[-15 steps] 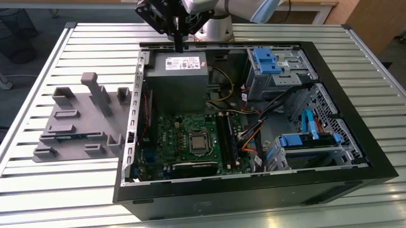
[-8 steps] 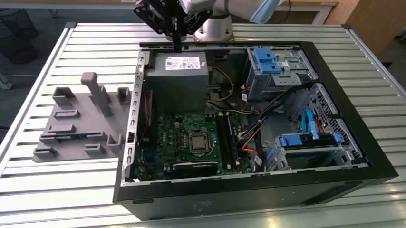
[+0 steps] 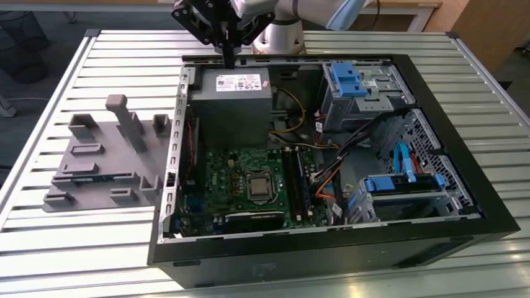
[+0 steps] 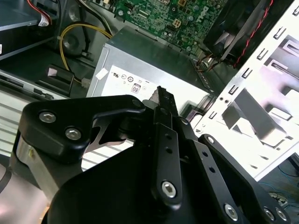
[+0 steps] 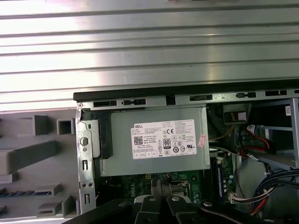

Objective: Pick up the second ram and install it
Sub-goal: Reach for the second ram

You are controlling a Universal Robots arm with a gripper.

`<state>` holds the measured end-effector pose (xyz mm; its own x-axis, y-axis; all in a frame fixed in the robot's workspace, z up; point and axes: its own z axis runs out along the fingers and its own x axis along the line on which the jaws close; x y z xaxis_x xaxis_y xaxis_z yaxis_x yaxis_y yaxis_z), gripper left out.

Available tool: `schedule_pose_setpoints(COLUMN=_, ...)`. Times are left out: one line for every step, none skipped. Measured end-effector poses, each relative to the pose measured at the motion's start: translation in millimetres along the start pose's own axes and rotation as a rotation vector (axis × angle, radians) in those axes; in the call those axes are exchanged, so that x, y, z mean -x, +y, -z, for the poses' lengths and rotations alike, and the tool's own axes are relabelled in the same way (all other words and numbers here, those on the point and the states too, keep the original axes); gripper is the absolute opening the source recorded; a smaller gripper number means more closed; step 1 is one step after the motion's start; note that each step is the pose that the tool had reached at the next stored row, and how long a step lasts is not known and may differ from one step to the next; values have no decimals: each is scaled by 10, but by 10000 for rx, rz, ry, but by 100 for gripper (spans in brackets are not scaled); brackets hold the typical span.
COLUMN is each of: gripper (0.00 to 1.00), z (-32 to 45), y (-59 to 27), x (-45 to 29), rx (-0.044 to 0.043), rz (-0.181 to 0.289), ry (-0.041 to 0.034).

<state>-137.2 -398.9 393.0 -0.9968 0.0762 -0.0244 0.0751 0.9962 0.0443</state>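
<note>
Table [image 3: 49, 124]: ribbed bare metal, shiny. Holder tray [image 3: 83, 180]: matt grey plastic. Case [image 3: 331, 248]: matt black outside, bare sheet metal inside. Power supply [image 3: 236, 112]: dull grey metal, white paper label. Motherboard [image 3: 240, 180]: glossy green board. Drive brackets [image 3: 346, 79]: blue plastic. Gripper [image 4: 163, 98]: satin black, bright screw heads.

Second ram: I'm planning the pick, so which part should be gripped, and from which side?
Probably the upper long edge of the second ram, pinched across its flat faces from straight above. It seems to stand on edge in a slot of the grey holder tray, so only that edge is exposed.
</note>
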Motion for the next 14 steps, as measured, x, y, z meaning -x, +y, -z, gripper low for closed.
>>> schedule_pose_setpoints(gripper=11, z=0, y=0, x=-4, rx=1, rz=0, ry=-1)
schedule_pose_setpoints(gripper=11, z=0, y=-1, x=-9, rx=1, rz=0, ry=-1)
schedule_pose_setpoints(gripper=11, z=0, y=-1, x=-13, rx=1, rz=0, ry=0)
schedule_pose_setpoints(gripper=11, z=0, y=-1, x=-17, rx=1, rz=0, ry=-1)
schedule_pose_setpoints(gripper=11, z=-1, y=-2, x=-22, rx=1, rz=0, ry=-1)
schedule_pose_setpoints(gripper=11, z=0, y=-2, x=-26, rx=1, rz=0, ry=0)
schedule_pose_setpoints(gripper=11, z=0, y=-2, x=-31, rx=0, rz=0, ry=0)
schedule_pose_setpoints(gripper=11, z=-1, y=-3, x=-35, rx=0, rz=0, ry=0)
schedule_pose_setpoints(gripper=11, z=-1, y=-3, x=-38, rx=0, rz=0, ry=0)
schedule_pose_setpoints(gripper=11, z=-1, y=-3, x=-43, rx=0, rz=0, ry=0)
schedule_pose_setpoints(gripper=11, z=-1, y=-4, x=-48, rx=1, rz=1, ry=0)
schedule_pose_setpoints(gripper=11, z=-1, y=-4, x=-53, rx=1, rz=1, ry=0)
schedule_pose_setpoints(gripper=11, z=-1, y=-4, x=-58, rx=0, rz=0, ry=0)
schedule_pose_setpoints(gripper=11, z=-1, y=-5, x=-63, rx=0, rz=0, ry=0)
